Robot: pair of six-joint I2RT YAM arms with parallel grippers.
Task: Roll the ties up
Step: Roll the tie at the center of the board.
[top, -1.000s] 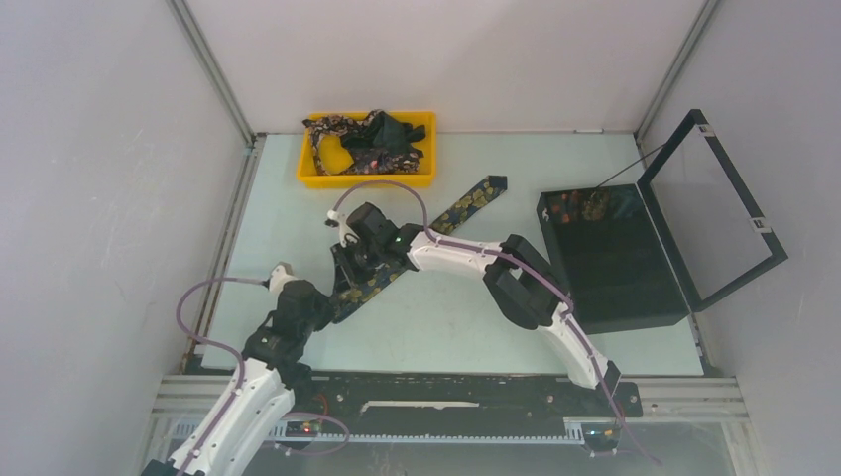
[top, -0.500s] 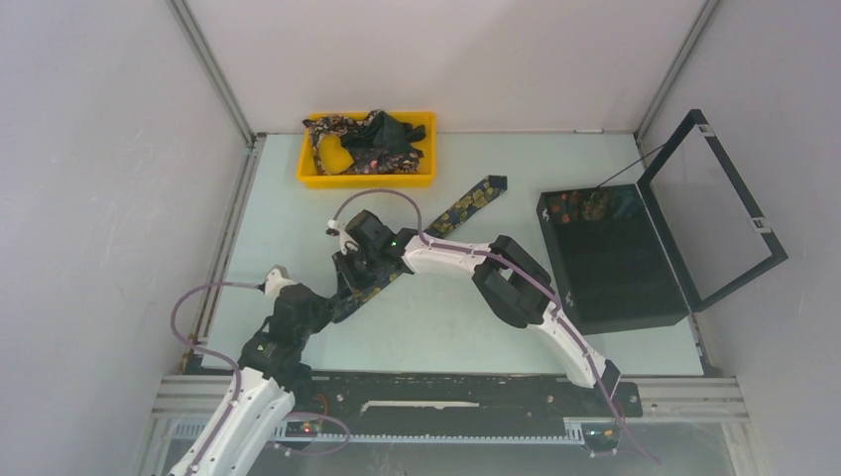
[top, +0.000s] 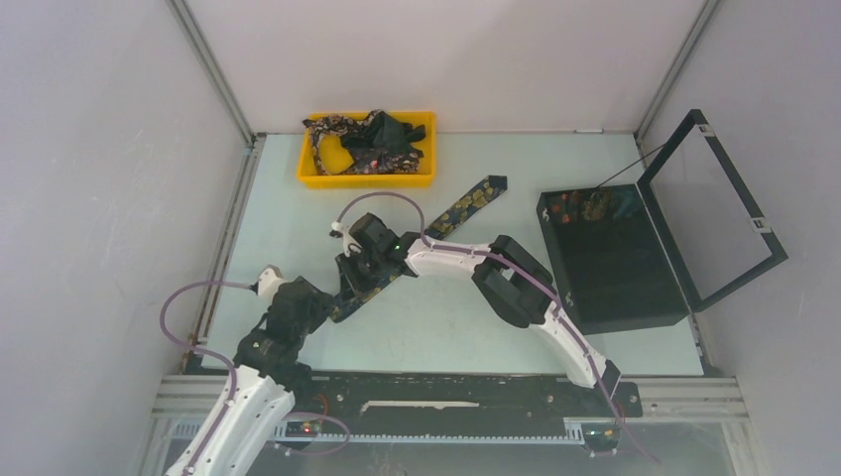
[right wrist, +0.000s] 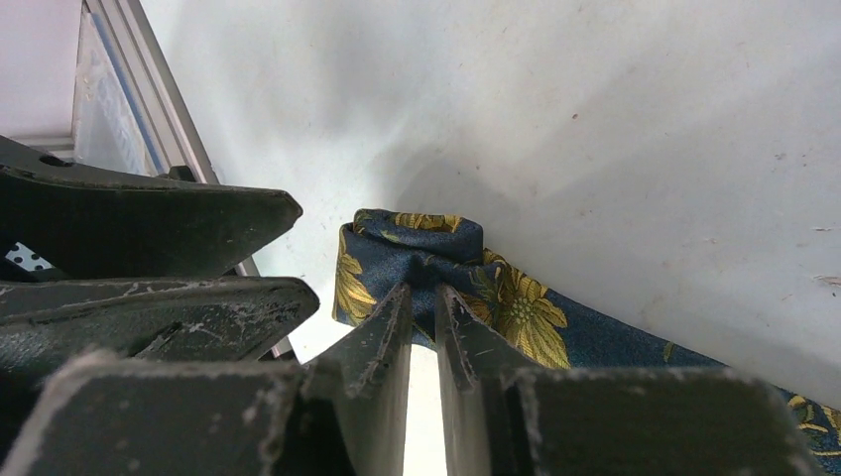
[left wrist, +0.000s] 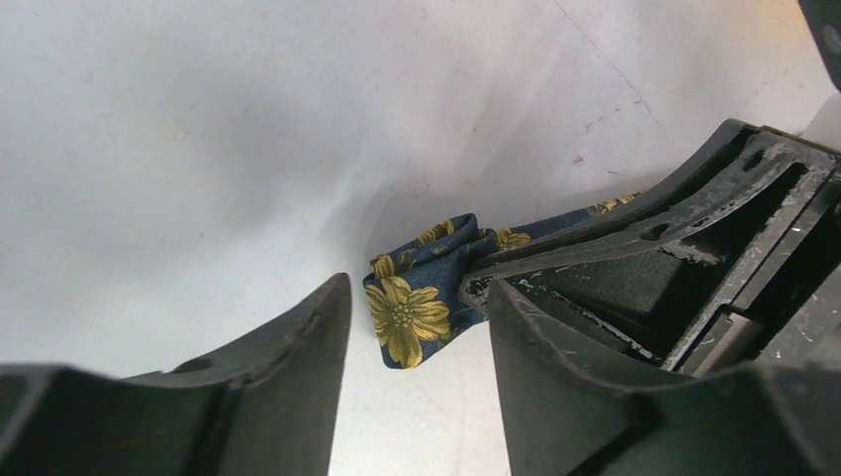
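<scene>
One tie [top: 466,203], dark navy with yellow flowers, lies slantwise across the table. Its near end [left wrist: 412,312] is folded over into a small bunch. My right gripper [top: 359,288] is shut on that bunch; in the right wrist view its fingertips [right wrist: 423,293] pinch a fold of the fabric [right wrist: 516,307]. My left gripper [top: 322,305] stands open just in front of the folded end, which sits ahead of its fingertips [left wrist: 419,297] without touching them. More ties [top: 367,139] lie heaped in the yellow tray.
The yellow tray [top: 309,177] stands at the back, left of centre. A black hinged box [top: 615,268] with its lid [top: 724,208] raised stands at the right, small patterned bundles [top: 580,205] in its far end. A metal frame rail [right wrist: 149,109] runs along the left.
My left gripper has opened and let go of the tie's near end, and the left arm has drawn back slightly toward the near left. The right gripper keeps its pinch.
</scene>
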